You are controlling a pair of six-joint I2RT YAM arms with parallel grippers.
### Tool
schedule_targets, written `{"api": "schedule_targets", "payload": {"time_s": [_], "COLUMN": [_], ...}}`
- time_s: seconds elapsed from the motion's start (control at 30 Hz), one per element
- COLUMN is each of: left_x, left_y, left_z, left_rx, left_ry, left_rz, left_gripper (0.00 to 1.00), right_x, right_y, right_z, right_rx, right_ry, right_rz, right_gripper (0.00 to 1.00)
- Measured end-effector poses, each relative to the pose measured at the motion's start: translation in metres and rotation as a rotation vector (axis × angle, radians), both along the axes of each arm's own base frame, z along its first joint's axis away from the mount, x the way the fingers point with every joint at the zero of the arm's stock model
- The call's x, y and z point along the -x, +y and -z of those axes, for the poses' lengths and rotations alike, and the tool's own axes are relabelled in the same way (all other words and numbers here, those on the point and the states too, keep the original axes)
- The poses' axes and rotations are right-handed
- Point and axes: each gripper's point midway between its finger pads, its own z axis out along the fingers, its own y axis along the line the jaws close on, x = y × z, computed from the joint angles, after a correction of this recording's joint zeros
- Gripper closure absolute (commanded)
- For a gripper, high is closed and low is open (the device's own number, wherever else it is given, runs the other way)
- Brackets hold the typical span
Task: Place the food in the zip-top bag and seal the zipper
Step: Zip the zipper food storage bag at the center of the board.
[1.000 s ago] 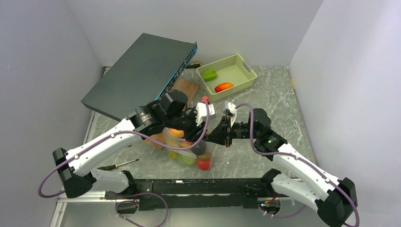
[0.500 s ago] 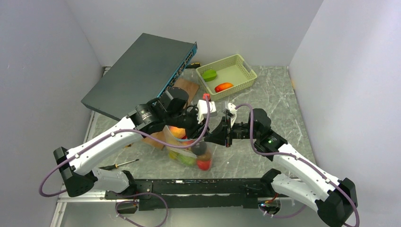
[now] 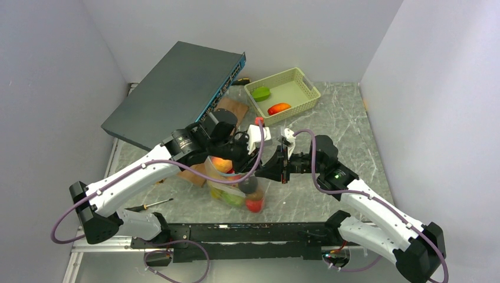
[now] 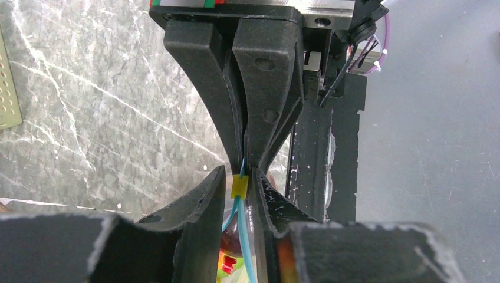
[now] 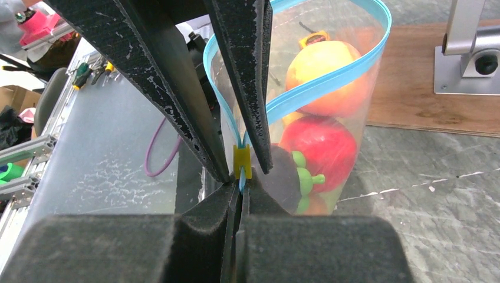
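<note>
Pinching the zipper (image 5: 301, 97) just beneath its yellow slider (image 5: 242, 162), the right end effector (image 5: 239, 194) has its fingers pressed flat together on the teal strip. The left end effector (image 4: 239, 178) meets it tip to tip from the opposite side. It is closed down to a narrow slit, with the slider and strip between its fingers.

Past the slider the strip splits into a wide loop, so the mouth of the zip-top bag (image 3: 233, 191) gapes there. The bag hangs between the two arms, near the front of the desk (image 3: 342, 130). It holds a yellow-orange fruit (image 5: 324, 71), a red fruit (image 5: 318, 144) and a dark purple piece (image 5: 282, 177) with a green stem.

Farther back, the pale green basket (image 3: 303, 82) contains a green piece (image 3: 261, 93) and an orange-red piece (image 3: 279, 108). A wooden board (image 5: 424, 88) lies behind the bag.
</note>
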Motion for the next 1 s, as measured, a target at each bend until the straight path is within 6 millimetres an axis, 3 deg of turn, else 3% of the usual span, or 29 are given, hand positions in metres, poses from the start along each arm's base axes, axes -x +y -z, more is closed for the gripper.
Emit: {"api": "schedule_targets", "payload": {"time_s": [0.43, 0.73, 1.0], "left_x": [0.001, 0.001, -0.006], "left_y": [0.002, 0.003, 0.004], "left_z": [0.001, 0.004, 0.003], "left_rx": [-0.003, -0.012, -0.022], "left_ry": [-0.001, -0.002, -0.046], "left_rz": [0.001, 0.0, -0.01], "left_gripper": [0.73, 0.95, 1.0], "right_x": [0.0, -0.001, -0.013], "right_y": [0.0, 0.0, -0.011], "right_z": [-0.001, 0.0, -0.003], "right_rx": [-0.001, 0.001, -0.001], "right_ry": [-0.001, 0.0, 0.0], "right_rz": [0.0, 0.005, 0.162], "right_gripper": [1.0, 1.0, 1.0]}}
